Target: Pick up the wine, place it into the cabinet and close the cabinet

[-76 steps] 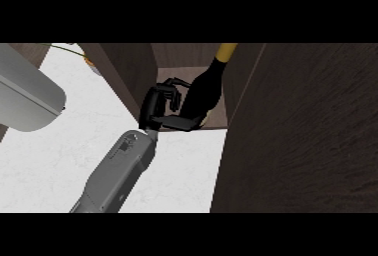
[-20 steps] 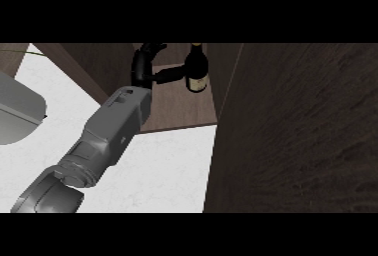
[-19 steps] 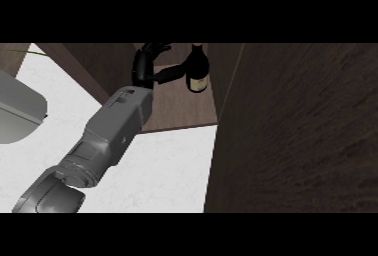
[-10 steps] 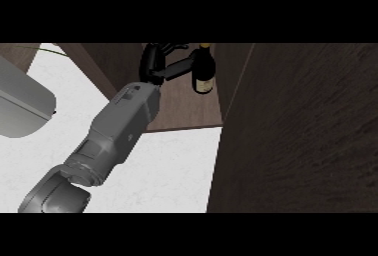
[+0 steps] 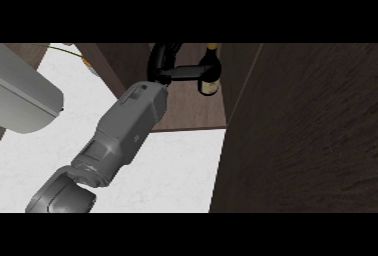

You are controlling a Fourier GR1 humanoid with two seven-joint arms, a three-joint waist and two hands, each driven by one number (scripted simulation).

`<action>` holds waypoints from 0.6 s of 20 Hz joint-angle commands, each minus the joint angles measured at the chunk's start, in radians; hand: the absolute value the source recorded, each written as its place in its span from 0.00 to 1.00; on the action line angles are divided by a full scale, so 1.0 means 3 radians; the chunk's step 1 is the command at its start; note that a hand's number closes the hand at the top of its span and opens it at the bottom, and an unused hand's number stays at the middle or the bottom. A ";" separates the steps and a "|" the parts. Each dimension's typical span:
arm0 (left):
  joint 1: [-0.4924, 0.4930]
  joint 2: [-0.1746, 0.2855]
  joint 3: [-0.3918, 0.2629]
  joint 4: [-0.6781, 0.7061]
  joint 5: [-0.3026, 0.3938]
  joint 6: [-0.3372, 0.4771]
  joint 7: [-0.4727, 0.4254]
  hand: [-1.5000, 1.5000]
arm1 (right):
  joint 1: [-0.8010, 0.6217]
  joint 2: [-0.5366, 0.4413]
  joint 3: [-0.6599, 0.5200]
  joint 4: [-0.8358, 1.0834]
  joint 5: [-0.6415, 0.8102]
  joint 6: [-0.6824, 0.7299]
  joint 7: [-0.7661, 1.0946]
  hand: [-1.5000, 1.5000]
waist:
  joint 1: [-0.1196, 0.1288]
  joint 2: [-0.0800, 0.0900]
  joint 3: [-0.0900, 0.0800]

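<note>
Wine point(image 5: 210, 85) upright in cabinet point(image 5: 184, 109), left robot hand point(image 5: 174, 73) open beside it, forearm stretched fwd.

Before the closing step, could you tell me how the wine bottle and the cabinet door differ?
The wine bottle is black with a pale label; the cabinet door is brown wood grain. The bottle looks small, inside the cabinet; the door fills the view's right side. The left hand is open beside the bottle; nothing touches the door. Both are dark.
</note>
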 commanded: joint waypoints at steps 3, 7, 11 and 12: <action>0.0222 -0.0016 -0.0144 -0.0234 0.0088 -0.0044 0.0015 0.00 | 0.0292 -0.0090 0.0125 -0.0726 -0.0028 -0.0046 0.0328 0.00 | 0.0033 -0.0043 -0.0002; 0.0314 -0.0016 -0.0133 -0.0458 0.0124 -0.0275 0.0104 0.00 | 0.0413 -0.0162 -0.0011 -0.0843 -0.0040 -0.0105 0.0295 0.00 | 0.0095 -0.0047 -0.0002; 0.0707 -0.0016 -0.0428 -0.0859 0.0285 -0.0322 0.0245 0.00 | 0.0492 -0.0178 0.0024 -0.0714 -0.0064 -0.0072 0.0154 0.00 | 0.0116 -0.0083 0.0001; 0.0833 -0.0016 -0.0464 -0.0914 0.0315 -0.0392 0.0191 0.00 | 0.0482 -0.0230 -0.0126 -0.0781 -0.0201 -0.0054 0.0215 0.00 | 0.0119 -0.0076 0.0001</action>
